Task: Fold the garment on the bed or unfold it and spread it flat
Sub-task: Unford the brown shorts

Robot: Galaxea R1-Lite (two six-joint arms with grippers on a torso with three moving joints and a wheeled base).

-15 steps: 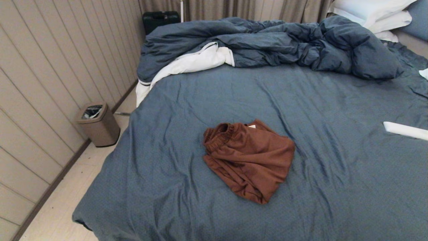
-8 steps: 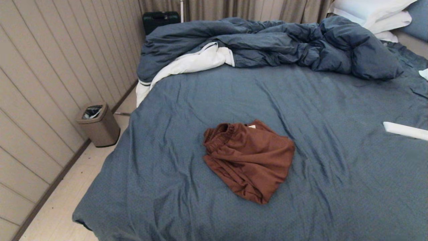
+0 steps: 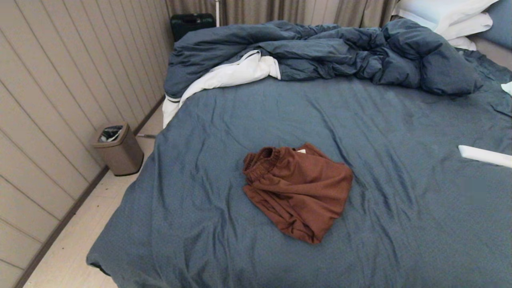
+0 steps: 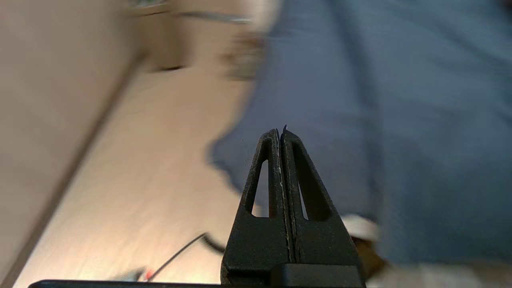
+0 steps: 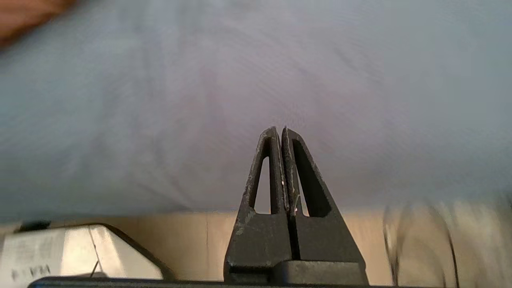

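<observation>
Bedding fills most of the scene: the bed (image 3: 224, 120), its slate-blue sheet wrinkled, runs from the near edge to the curtains. Across the far side, from about ten o'clock round to one o'clock, the duvet (image 3: 328, 52) lies bunched in a long rumpled ridge, a flap of its white lining turned out at the ten o'clock end. White pillows (image 3: 444, 16) are stacked up at one o'clock. Off the bed at nine o'clock a small tan bin (image 3: 118, 149) stands on the pale floor against the panelled wall.

Near the middle of the sheet, a little toward six o'clock, sits the garment (image 3: 298, 192), a rust-brown pair of shorts folded into a compact, slightly rumpled bundle, gathered waistband toward ten o'clock, a small white tag showing at its far edge. A flat white strip (image 3: 485, 155) lies on the sheet out at three o'clock, well apart from the shorts.

Neither arm reaches into the head view. The left gripper (image 4: 280, 132) hangs over the bed's near corner by the floor, fingers pressed together on nothing. The right gripper (image 5: 280, 130) hangs above bare sheet at the bed's near edge, fingers likewise closed and empty.
</observation>
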